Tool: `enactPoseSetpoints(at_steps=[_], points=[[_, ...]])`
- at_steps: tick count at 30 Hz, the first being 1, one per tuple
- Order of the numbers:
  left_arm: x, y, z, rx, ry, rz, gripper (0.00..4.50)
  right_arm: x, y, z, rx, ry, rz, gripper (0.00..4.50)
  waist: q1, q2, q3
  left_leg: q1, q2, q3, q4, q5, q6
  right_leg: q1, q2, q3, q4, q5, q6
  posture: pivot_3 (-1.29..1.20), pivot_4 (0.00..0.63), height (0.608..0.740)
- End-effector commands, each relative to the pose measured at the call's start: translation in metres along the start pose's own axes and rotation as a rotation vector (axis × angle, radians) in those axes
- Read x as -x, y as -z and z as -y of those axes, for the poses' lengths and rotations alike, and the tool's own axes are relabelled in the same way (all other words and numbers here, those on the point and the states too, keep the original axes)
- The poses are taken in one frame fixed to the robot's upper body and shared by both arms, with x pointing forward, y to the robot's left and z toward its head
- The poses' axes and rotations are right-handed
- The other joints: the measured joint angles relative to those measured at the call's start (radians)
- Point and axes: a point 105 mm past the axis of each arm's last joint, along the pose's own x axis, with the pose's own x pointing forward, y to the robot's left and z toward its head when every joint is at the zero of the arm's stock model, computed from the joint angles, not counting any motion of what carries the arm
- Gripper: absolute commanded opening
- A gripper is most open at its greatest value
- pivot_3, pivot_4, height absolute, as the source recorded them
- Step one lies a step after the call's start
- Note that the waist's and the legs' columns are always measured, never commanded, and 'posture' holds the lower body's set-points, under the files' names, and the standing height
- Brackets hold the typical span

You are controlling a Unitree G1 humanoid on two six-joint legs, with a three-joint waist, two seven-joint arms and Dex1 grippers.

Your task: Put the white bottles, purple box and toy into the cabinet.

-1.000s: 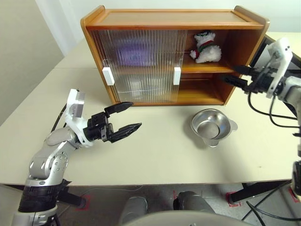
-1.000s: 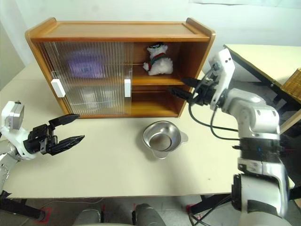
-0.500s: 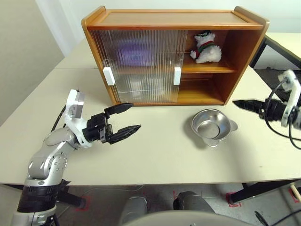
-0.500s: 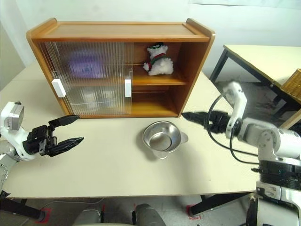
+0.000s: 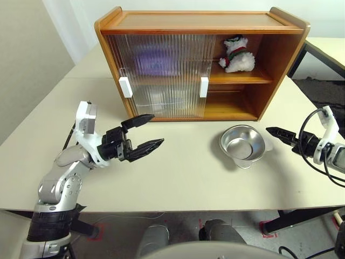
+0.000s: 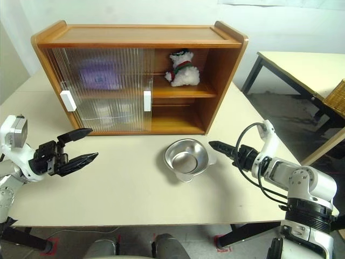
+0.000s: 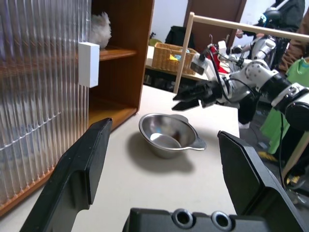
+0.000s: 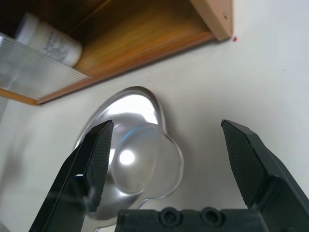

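1. Left eye view is showing the cabinet point(image 5: 202, 59) standing at the back of the table point(image 5: 178, 172), with the toy point(image 5: 236, 54) sitting on its upper shelf in the uncovered right half.
2. The purple box point(image 5: 153, 58) is showing as a lilac blur behind the ribbed sliding doors point(image 5: 161, 75) on the upper shelf, and one of the white bottles point(image 8: 48, 38) is standing on the lower shelf, partly behind a door edge; the second bottle is too hidden to place.
3. The left gripper point(image 5: 144, 132) is hovering over the table in front of the doors, jaws spread wide and holding nothing.
4. The right gripper point(image 6: 218, 147) is pointing at the steel bowl point(image 6: 186, 157) from just beside it, fingers wide apart and empty.
5. Everything named in the task seems to be sitting inside already, so the remaining risk is lying in needless contact: the right fingers are sitting close enough to the bowl that a forward drift could be nudging it across the table or into the cabinet base.
6. A left-arm sweep toward the doors could be catching a white handle point(image 5: 125, 87) and sliding a door.
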Motion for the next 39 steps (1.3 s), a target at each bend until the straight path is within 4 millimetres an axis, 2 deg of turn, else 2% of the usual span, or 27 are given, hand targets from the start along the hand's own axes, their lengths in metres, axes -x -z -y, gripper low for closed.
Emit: enactPoseSetpoints(at_steps=[1, 8, 11, 12, 15, 23, 25, 34, 39], points=[[-0.001, -0.001, -0.002, -0.014, -0.007, 0.002, 4.5, 0.003, 0.007, 0.013, 0.025, 0.085, -0.023, 4.48, 0.0, 0.0, 0.0, 0.0, 0.0, 0.0, 0.0, 0.0, 0.0, 0.0, 0.0, 0.0, 0.0, 0.0, 0.0, -0.02, 0.0, 0.74], [0.003, 0.0, -0.004, -0.018, -0.019, -0.008, 4.5, 0.003, 0.016, 0.018, 0.013, 0.114, -0.051, 4.48, -0.001, 0.0, 0.0, 0.0, 0.0, 0.0, 0.0, 0.0, 0.0, 0.0, 0.0, 0.0, 0.0, 0.0, 0.001, -0.02, 0.0, 0.74], [0.004, 0.0, -0.006, -0.032, -0.029, -0.006, 4.5, 0.002, 0.021, 0.011, -0.009, 0.072, -0.076, 4.48, -0.002, 0.0, 0.0, 0.0, 0.0, 0.0, 0.0, 0.0, 0.0, 0.0, 0.0, 0.0, 0.0, 0.0, 0.001, -0.02, 0.0, 0.74], [0.004, -0.001, -0.007, -0.04, -0.032, -0.005, 4.5, 0.001, 0.022, 0.008, -0.02, 0.053, -0.078, 4.31, -0.002, 0.0, 0.0, 0.0, 0.0, 0.0, 0.0, 0.0, 0.0, 0.0, 0.0, 0.0, 0.0, 0.0, 0.001, -0.02, 0.0, 0.74], [0.004, -0.001, -0.008, -0.055, -0.04, -0.001, 4.5, 0.0, 0.022, 0.004, -0.032, 0.032, -0.083, 3.53, -0.001, 0.0, 0.0, 0.0, 0.0, 0.0, -0.001, 0.0, 0.0, 0.0, 0.0, 0.0, 0.0, 0.0, 0.001, -0.03, 0.0, 0.74], [0.008, -0.006, -0.017, -0.091, -0.086, 0.027, 4.5, -0.003, 0.03, -0.007, -0.062, -0.032, -0.116, 0.55, -0.001, 0.0, 0.0, 0.0, 0.0, 0.0, -0.001, 0.0, 0.0, 0.0, 0.0, 0.0, 0.0, -0.001, 0.0, -0.02, 0.0, 0.74], [0.009, -0.007, -0.019, -0.098, -0.093, 0.028, 4.5, -0.003, 0.031, -0.009, -0.066, -0.044, -0.121, 0.03, -0.003, -0.001, -0.001, 0.0, 0.0, 0.0, -0.002, 0.0, 0.0, 0.0, 0.0, 0.0, 0.0, -0.001, 0.0, -0.02, 0.0, 0.74], [0.013, -0.008, -0.024, -0.113, -0.107, 0.029, 4.5, -0.002, 0.027, -0.01, -0.076, -0.065, -0.11, 0.01, -0.005, -0.003, -0.002, 0.001, 0.0, 0.0, -0.002, 0.0, 0.0, 0.0, 0.001, 0.0, 0.0, -0.001, 0.0, -0.02, 0.0, 0.74], [0.012, -0.009, -0.024, -0.118, -0.128, 0.051, 4.5, 0.001, 0.015, -0.023, -0.185, -0.182, -0.055, 0.01, -0.005, -0.003, -0.002, 0.001, 0.0, 0.0, -0.003, 0.0, 0.0, 0.0, 0.001, 0.0, 0.0, -0.001, -0.001, -0.02, 0.0, 0.74]])
